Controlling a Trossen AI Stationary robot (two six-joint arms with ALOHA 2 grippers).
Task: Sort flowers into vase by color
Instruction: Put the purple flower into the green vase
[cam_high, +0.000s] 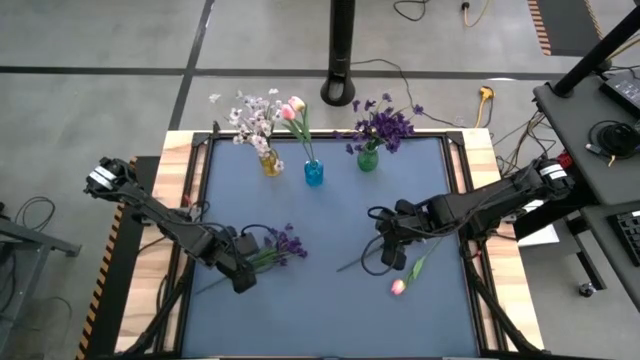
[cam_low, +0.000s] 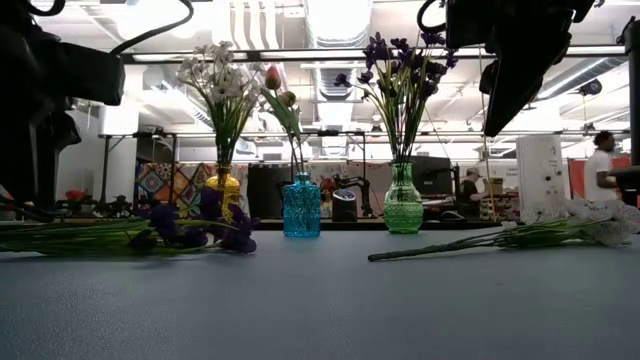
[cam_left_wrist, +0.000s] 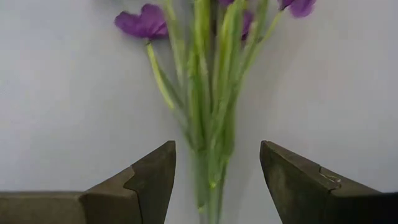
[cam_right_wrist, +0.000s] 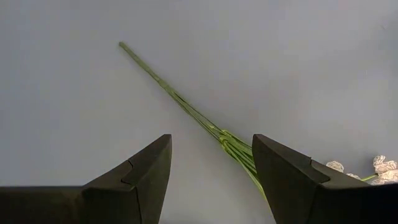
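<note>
Two claws are seen over the blue table (cam_high: 330, 310), and each one is part open with nothing held.

On the left side, a purple flower (cam_high: 285, 243) is laid flat on the table. The left claw (cam_high: 243, 281) is hung just above its green stem. In the left wrist view, the stem (cam_left_wrist: 211, 124) is seen running straight out between the two fingers (cam_left_wrist: 152, 180), with the purple petals at the far end. So the stem is lined up with the gap, and it looks ready to be closed on by this claw, which is the nearer one.

At the back of the table, three vases are stood in a row: a yellow vase (cam_high: 270, 163) with white flowers, a blue vase (cam_high: 314, 173) with pink buds, and a green vase (cam_high: 367, 159) with purple flowers. The green vase is likely where the purple flower belongs.

On the right side, a long white flower stem (cam_right_wrist: 186, 106) is laid slanted under the right claw (cam_high: 392, 258). It is crossed by the gap at an angle, not straight. A pink bud (cam_high: 398, 287) is laid near it.
</note>
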